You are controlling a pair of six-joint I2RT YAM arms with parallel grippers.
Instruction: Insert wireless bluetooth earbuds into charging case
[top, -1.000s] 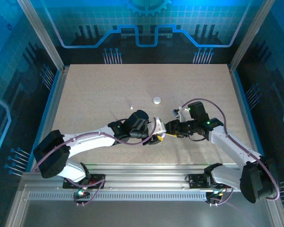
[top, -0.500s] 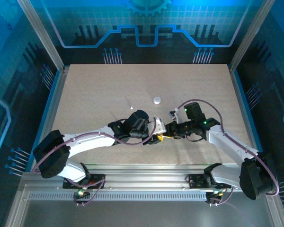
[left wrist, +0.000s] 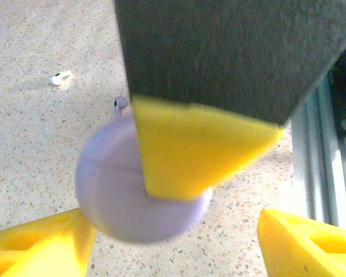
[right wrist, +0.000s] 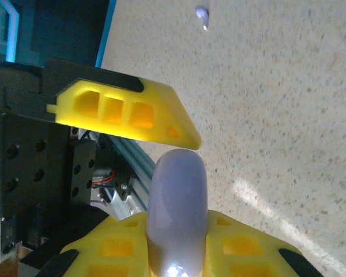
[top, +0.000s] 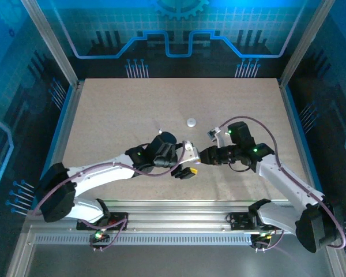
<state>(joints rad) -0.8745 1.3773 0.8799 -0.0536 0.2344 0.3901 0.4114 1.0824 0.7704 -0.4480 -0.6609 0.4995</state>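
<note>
Between the fingers of the right gripper (right wrist: 177,226), a lavender round piece (right wrist: 177,190), likely the charging case, is clamped edge-up, judged steadied for loading. Left gripper (left wrist: 170,231): fingers spread wide, nothing gripped. Beyond the piece, lavender earbud (left wrist: 120,104) close, whitish earbud (left wrist: 60,77) farther, both left on the table (left wrist: 29,150).

We are in a robot test cell: a speckled beige tabletop (top: 104,109) fenced by aluminium frame posts (top: 50,40) and blue circuit-patterned wall panels (top: 179,34), a slotted aluminium mounting rail (top: 179,222) along its near edge.
</note>
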